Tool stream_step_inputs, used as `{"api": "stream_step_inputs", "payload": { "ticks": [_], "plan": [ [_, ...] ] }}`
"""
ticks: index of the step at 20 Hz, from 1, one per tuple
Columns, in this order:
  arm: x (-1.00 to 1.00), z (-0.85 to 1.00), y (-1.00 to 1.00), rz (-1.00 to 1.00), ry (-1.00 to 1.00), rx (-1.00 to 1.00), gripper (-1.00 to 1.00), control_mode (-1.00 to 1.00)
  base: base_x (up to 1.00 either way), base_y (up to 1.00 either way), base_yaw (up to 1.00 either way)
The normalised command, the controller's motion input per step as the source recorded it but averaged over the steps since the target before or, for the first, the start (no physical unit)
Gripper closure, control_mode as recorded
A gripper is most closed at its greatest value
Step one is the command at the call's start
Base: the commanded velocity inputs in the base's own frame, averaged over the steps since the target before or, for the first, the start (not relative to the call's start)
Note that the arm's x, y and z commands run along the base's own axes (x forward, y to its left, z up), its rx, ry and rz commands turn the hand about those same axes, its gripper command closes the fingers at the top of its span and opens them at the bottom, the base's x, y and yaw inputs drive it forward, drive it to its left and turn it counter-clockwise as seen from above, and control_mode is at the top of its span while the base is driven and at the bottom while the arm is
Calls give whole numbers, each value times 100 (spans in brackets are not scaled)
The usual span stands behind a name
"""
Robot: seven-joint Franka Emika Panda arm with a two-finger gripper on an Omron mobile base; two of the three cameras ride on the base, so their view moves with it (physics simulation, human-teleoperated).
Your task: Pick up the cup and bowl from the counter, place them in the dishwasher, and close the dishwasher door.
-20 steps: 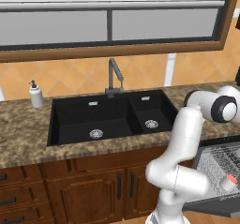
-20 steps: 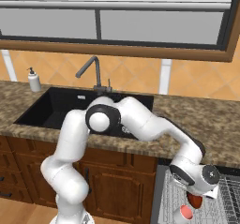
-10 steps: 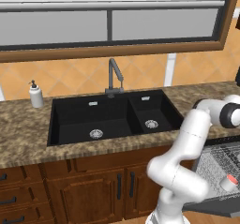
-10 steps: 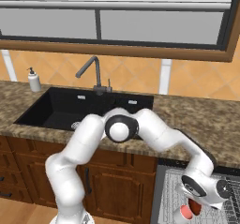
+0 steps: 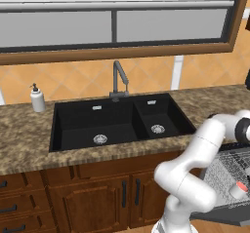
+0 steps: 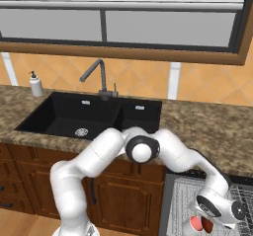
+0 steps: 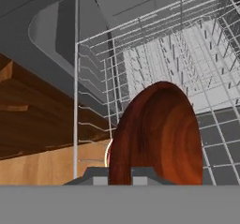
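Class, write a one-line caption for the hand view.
Gripper shut on the reddish-brown bowl, held over the dishwasher's wire rack.

The left base view looked from behind the arm's left, forward and down over the counter [image 5: 29, 144], with the black sink [image 5: 117, 122] near the middle and the dishwasher [image 5: 229, 178] at 4 o'clock. The right base view looked from the other side and shared the same sink [image 6: 89, 116], the faucet [image 6: 96, 77] and the soap bottle [image 6: 35, 84] at 10 o'clock. The hand view was very near, facing into the wire rack [image 7: 187, 54], with the bowl [image 7: 159, 134] close at 6 o'clock.
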Motion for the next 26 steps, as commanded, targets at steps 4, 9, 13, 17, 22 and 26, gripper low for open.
{"api": "stream_step_inputs", "payload": {
  "ticks": [4, 9, 13, 17, 22, 26],
  "plan": [
    [10, -57, -13, 0, 2, 0, 100, -100, 0, 0, 0],
    [1, -47, -11, 0, 6, 0, 100, -100, 0, 0, 0],
    [0, -20, -3, 0, 11, 1, 100, -100, 0, 0, 0],
    [0, -15, 0, 0, 11, 0, -100, -100, 0, 0, 0],
    [0, -15, 0, 0, 8, 0, -100, -100, 0, 0, 0],
    [6, -5, 1, 0, 2, 0, -100, -100, 0, 0, 0]
  ]
}}
